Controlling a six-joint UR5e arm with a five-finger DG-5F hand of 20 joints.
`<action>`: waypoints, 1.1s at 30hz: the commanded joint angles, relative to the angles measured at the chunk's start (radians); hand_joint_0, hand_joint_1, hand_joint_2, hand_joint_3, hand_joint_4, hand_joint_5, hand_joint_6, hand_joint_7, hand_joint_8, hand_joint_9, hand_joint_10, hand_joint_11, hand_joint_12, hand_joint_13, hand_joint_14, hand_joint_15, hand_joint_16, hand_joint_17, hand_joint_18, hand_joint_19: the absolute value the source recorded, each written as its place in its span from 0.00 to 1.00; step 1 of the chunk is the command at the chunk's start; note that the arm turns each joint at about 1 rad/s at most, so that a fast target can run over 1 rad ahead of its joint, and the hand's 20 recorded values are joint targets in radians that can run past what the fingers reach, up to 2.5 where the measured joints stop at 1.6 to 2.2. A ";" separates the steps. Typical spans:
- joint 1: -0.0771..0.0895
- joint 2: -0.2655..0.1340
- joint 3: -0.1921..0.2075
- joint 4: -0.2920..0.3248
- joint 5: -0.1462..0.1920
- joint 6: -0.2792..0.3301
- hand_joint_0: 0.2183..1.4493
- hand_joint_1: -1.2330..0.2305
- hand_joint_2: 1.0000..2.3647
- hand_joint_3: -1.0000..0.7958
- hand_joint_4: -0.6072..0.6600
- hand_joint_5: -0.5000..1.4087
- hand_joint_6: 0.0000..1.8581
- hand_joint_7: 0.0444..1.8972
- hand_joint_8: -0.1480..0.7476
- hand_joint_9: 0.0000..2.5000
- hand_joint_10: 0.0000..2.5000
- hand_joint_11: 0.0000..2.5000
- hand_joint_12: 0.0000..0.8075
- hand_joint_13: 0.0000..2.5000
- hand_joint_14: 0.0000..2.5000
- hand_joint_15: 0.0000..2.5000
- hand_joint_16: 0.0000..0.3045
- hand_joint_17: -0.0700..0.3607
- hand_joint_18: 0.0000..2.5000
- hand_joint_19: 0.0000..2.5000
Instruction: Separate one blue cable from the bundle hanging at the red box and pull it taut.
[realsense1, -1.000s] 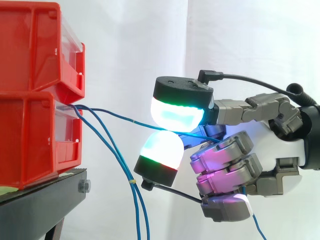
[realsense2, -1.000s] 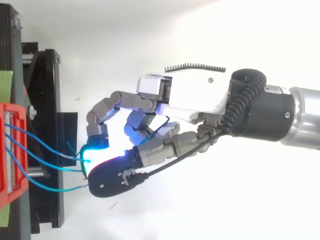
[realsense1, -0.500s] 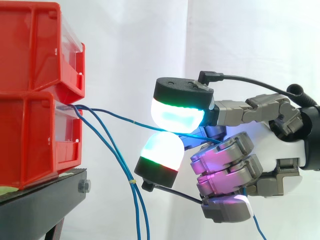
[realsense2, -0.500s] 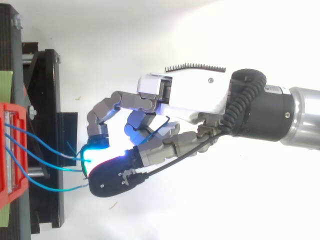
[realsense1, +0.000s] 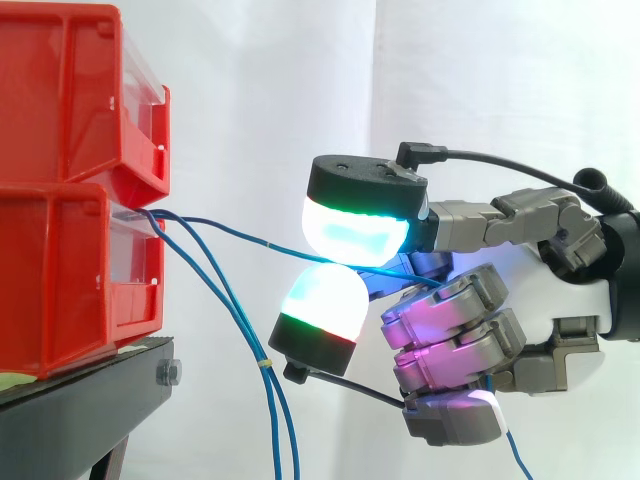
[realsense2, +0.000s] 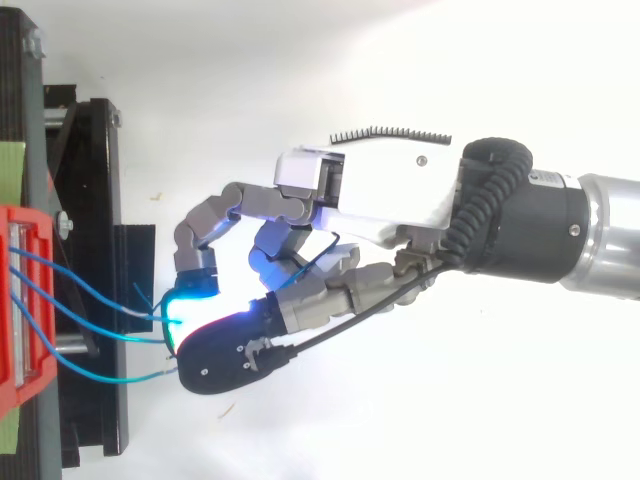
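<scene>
– Red bins (realsense1: 60, 280) sat stacked on the black stand (realsense1: 95, 385). What was in them?
– I couldn't tell what lay inside. The blue cables came out at the front of the lower one, just under the upper bin (realsense1: 60, 90).
– And the robot hand (realsense2: 370, 190)?
– It was level with that gap and well apart from the bins. Two glowing pads (realsense1: 355, 228) were pressed together, pinching one blue cable (realsense1: 240, 235), and the other fingers were curled beneath. The rest of the bundle (realsense1: 264, 360) hung down, clear of the pinch.
– Was the cable taut?
– Not quite, I'd judge, because it sagged a little between bin and pads. The pull should go straight away from the bins, slowly. It needed a firm pinch so the thin strand didn't slip, and the hanging strands should not be dragged along.
</scene>
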 joint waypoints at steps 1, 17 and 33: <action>0.000 0.000 0.000 0.000 0.000 0.000 0.42 0.36 0.02 0.44 0.58 0.14 0.47 0.56 0.59 0.43 0.57 0.67 0.51 0.38 0.66 0.58 0.15 0.41 0.48 0.49; 0.000 0.000 0.000 0.000 0.000 0.000 0.42 0.36 0.02 0.44 0.58 0.14 0.47 0.56 0.61 0.43 0.57 0.67 0.51 0.38 0.66 0.59 0.15 0.40 0.47 0.49; 0.000 0.000 -0.002 0.000 0.000 0.000 0.41 0.36 0.02 0.44 0.59 0.14 0.47 0.56 0.60 0.43 0.57 0.66 0.51 0.38 0.66 0.59 0.15 0.41 0.47 0.49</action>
